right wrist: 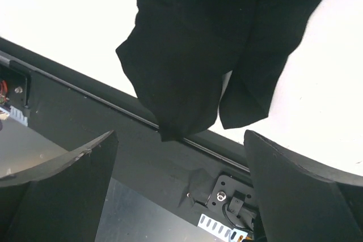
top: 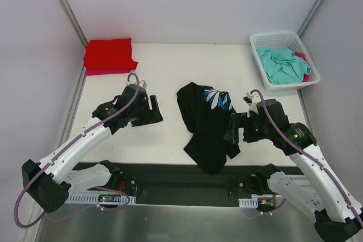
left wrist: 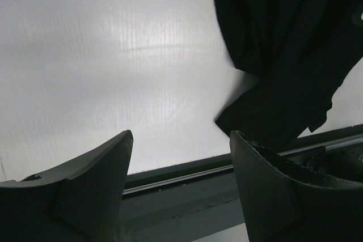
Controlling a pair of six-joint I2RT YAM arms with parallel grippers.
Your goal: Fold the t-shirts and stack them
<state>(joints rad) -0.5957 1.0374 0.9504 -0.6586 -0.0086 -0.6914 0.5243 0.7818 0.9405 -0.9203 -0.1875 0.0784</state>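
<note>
**Black shirt (top: 205,128) crumpled at the middle of the table (top: 164,77)**

A white basket (top: 273,37) sits at the table's 2 o'clock corner, holding a teal shirt (top: 282,65) and a pink one (top: 300,56). A folded red shirt (top: 109,55) lies at the 10 o'clock corner. The black shirt's hem reaches the near edge. The left gripper (top: 152,110) hangs at its 9 o'clock, jaws apart and empty. The right gripper (top: 233,131), also spread and empty, is just beside it at 3 o'clock.
</note>
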